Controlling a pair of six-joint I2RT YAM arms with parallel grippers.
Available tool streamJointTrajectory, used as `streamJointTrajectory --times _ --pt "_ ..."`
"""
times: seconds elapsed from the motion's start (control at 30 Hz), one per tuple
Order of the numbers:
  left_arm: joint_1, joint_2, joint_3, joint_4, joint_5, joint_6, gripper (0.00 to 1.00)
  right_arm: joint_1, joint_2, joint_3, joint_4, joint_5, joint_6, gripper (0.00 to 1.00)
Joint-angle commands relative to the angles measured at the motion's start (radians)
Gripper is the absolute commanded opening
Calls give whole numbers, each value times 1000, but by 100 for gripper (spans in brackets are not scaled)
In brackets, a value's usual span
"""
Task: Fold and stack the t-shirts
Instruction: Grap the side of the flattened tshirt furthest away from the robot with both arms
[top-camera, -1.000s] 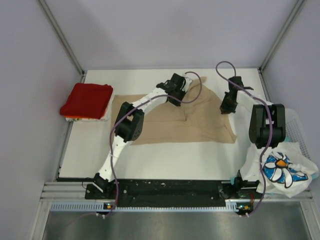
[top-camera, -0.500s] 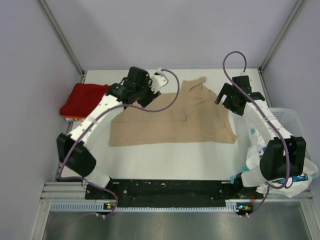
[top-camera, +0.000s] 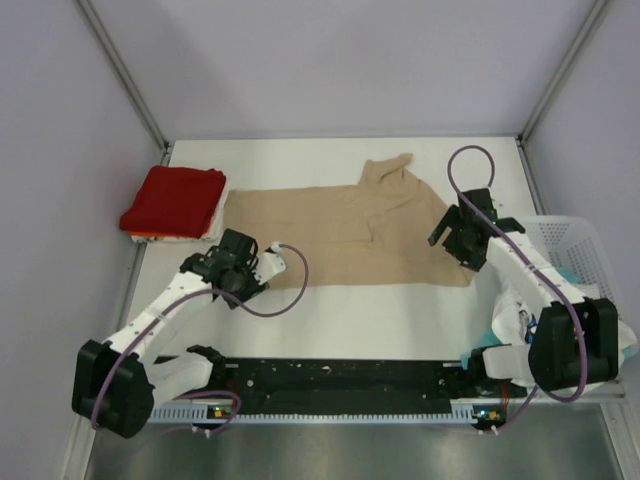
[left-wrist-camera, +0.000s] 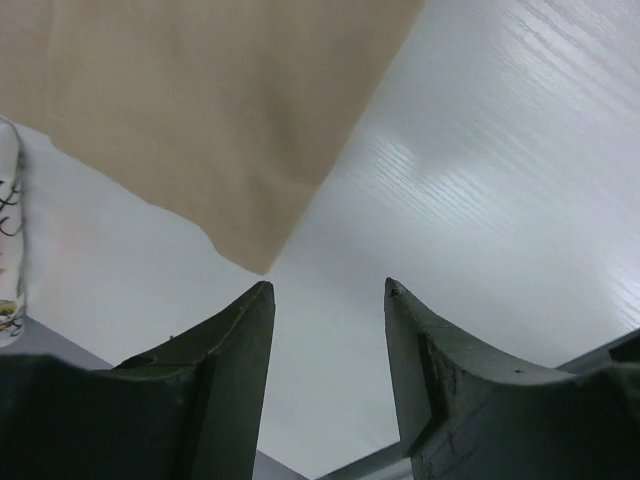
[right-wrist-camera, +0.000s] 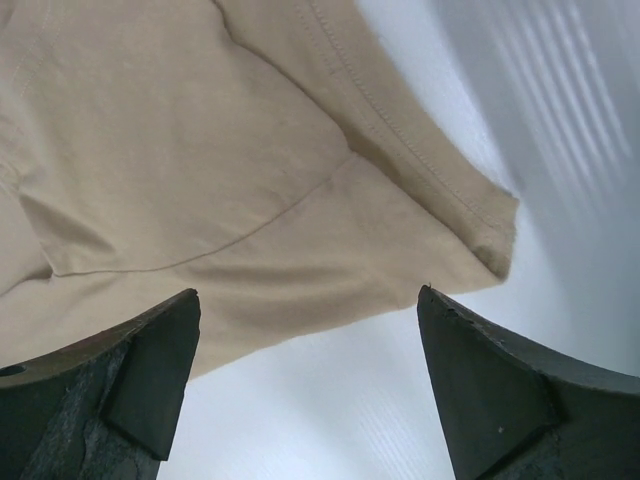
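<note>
The tan collared t-shirt (top-camera: 340, 232) lies spread flat across the middle of the table. My left gripper (top-camera: 250, 270) hovers open at its near left corner, holding nothing; in the left wrist view that corner (left-wrist-camera: 200, 120) lies just beyond the gripper (left-wrist-camera: 325, 290). My right gripper (top-camera: 450, 240) stands wide open over the shirt's near right corner; the right wrist view shows the tan hem (right-wrist-camera: 200, 150) ahead of the empty gripper (right-wrist-camera: 310, 295). A folded red t-shirt (top-camera: 175, 198) tops a small stack with orange and white edges at the far left.
A white mesh basket (top-camera: 580, 238) stands off the table's right side, with white and teal printed cloth (top-camera: 505, 315) inside, partly hidden by my right arm. Metal frame posts rise at the back corners. Purple cables loop from both wrists.
Both grippers have opened and let go of the tan shirt. The left arm has pulled back from the far side to its near left corner. The shirt lies about as wide and flat as before.
</note>
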Motion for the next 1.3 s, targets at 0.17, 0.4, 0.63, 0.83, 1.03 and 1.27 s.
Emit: streamJointTrajectory --times 0.17,0.4,0.63,0.83,1.03,1.27 --pt "111 21 -98 253 128 248 53 8 -37 -61 -74 43 113 84" --pt "189 149 -70 208 277 335 52 6 130 -83 -65 161 158 68" --pt "200 238 -138 360 181 277 41 8 212 -112 -45 190 138 61" --pt "201 250 -119 359 126 167 0 8 121 -172 -12 140 90 17" --pt "204 117 -99 230 69 153 0 8 -92 -264 -33 43 23 0" --pt "206 -58 -182 113 -3 237 0 14 -353 -345 -148 -104 98 0"
